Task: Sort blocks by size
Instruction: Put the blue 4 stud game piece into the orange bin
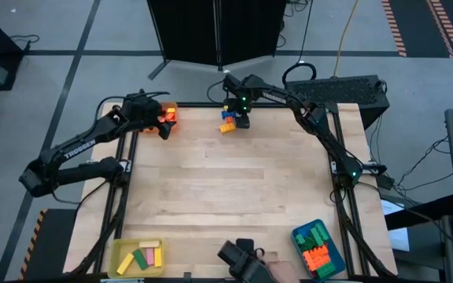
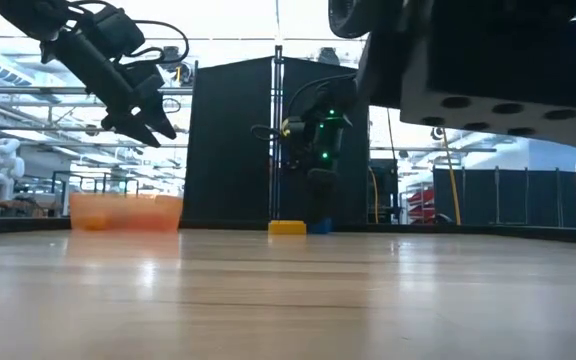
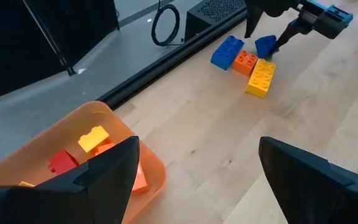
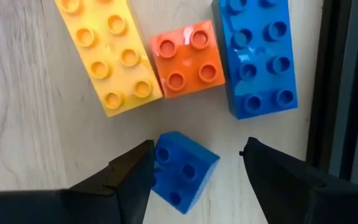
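the right gripper [image 4: 194, 163] hung at about twelve o'clock on the table [image 1: 226, 189], jaws released and straddling a small blue brick [image 4: 182, 169], not clamped on it; just beyond lay a long yellow brick [image 4: 107, 56], a small orange brick [image 4: 188, 57] and a long blue brick [image 4: 257, 56], the orange one touching both long ones. the left gripper [image 3: 197, 171] hovered at about ten o'clock above the orange tray [image 3: 135, 134], jaws released and holding nothing.

the small blue brick sat skewed between the fingers, so a closing pinch would likely catch it on its corners and let it twist or pop free; it also lay close to the orange brick, so a finger coming down could nudge that cluster toward the nearby table edge.

count: four bricks lay loose at twelve o'clock, two small and two long; the orange tray showed at least one yellow and one red brick, with more orange ones hard to separate; the yellow tray [image 1: 118, 259] at seven o'clock held about four long bars; the blue tray [image 1: 333, 250] at five o'clock held green and orange bricks too packed to count; three trays in all.
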Tool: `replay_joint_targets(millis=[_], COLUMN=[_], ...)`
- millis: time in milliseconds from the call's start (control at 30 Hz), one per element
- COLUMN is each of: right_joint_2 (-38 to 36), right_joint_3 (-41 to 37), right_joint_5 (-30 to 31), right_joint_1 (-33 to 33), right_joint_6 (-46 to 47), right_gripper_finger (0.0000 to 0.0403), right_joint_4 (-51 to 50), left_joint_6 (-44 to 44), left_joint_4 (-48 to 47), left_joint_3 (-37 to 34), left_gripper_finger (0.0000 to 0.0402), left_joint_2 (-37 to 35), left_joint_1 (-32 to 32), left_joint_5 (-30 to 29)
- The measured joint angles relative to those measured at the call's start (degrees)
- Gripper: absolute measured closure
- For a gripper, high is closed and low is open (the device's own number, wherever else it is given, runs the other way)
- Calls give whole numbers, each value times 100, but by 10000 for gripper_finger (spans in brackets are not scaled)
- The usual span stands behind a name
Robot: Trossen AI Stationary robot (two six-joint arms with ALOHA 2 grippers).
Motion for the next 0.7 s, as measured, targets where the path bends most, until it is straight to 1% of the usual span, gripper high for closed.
replay_joint_targets(millis=[267,433,700], right_joint_2=[-2,-3,31], right_joint_3=[-2,-4,-4], right_joint_5=[-4,-12,-61], right_joint_1=[20,15,32], right_joint_6=[190,396,786], right_gripper_finger=[166,180,208], right_joint_4=[-299,-697,-449], left_joint_6=[-7,-7,-14], left_joint_4=[-14,-12,-12], left_joint_3=[0,0,0], left_gripper_finger=[71,71,71], left_joint_2=[0,0,0], left_joint_1=[0,0,0], left_joint_5=[0,-2,-2])
